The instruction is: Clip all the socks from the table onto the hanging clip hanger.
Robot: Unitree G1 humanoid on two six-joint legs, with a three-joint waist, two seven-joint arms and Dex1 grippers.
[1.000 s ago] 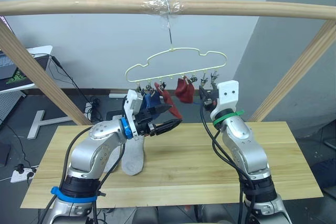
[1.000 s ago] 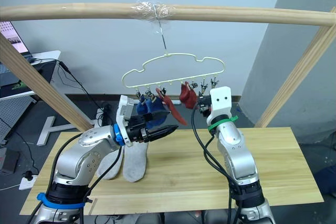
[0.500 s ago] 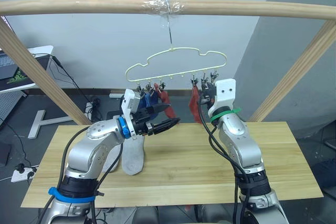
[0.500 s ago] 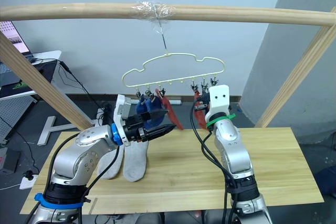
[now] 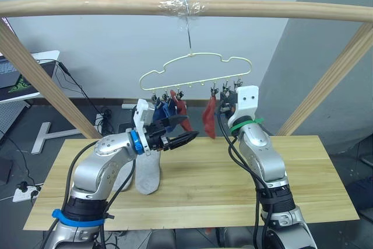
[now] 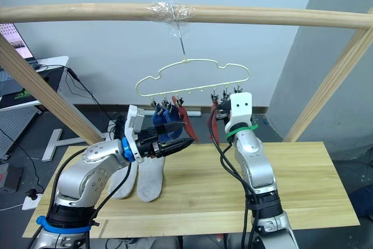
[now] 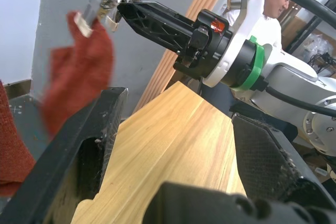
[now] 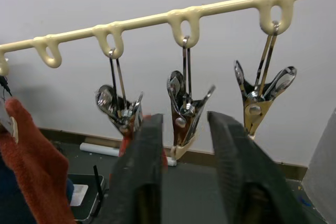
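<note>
Left eye view: pale yellow wire hanger point(image 5: 195, 68) hangs from the wooden bar point(image 5: 87, 7), wavy top, row of small metal clips. Two blue socks point(image 5: 161, 111) and one red sock point(image 5: 180, 107) clipped at its left; another red sock point(image 5: 209, 118) dangles long and narrow mid-row. Two grey socks point(image 5: 145, 173) lie flat on the table point(image 5: 315, 173). Left gripper point(image 5: 187, 137) spread, empty. Right gripper point(image 8: 184, 145) nearly shut just under a clip point(image 8: 182, 103).
</note>
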